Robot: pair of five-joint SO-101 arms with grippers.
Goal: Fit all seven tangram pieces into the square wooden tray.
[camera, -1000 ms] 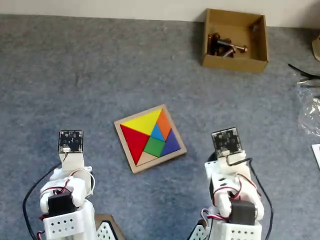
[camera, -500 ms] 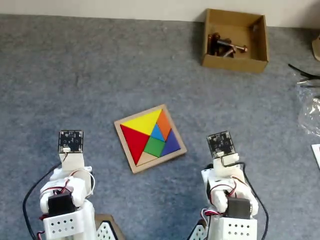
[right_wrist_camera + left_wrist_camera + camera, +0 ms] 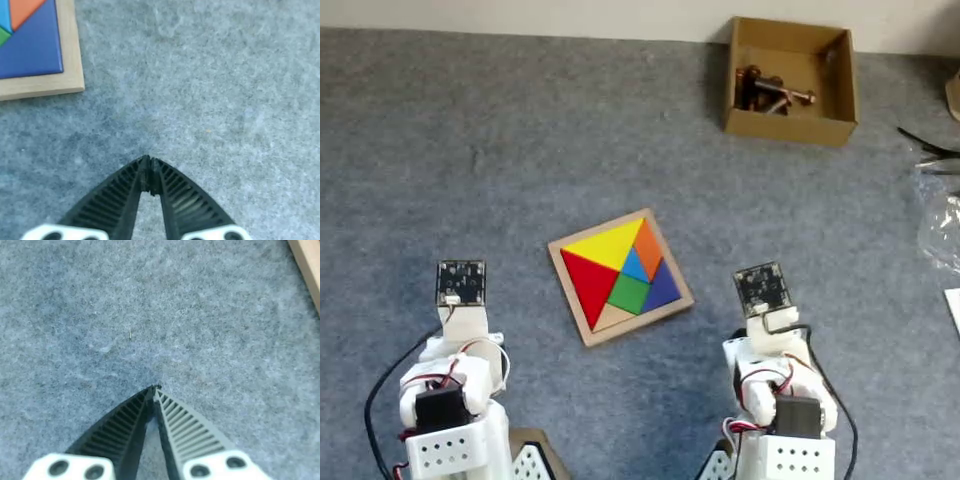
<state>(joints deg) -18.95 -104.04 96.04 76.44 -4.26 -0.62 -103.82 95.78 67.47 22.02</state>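
Tray (image 3: pixel 72 45) looks full, pieces (image 3: pixel 620 272) flush. Left end effector (image 3: pixel 154 389) and right end effector (image 3: pixel 149 161) pressed together, empty; park clear, don't nudge tray.

A cardboard box (image 3: pixel 789 80) of metal parts (image 3: pixel 770 91) sits on grey carpet (image 3: pixel 470 150).

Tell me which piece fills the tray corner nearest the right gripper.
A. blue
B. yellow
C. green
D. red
A: in the right wrist view the blue piece lies against the tray corner just ahead of the right gripper.
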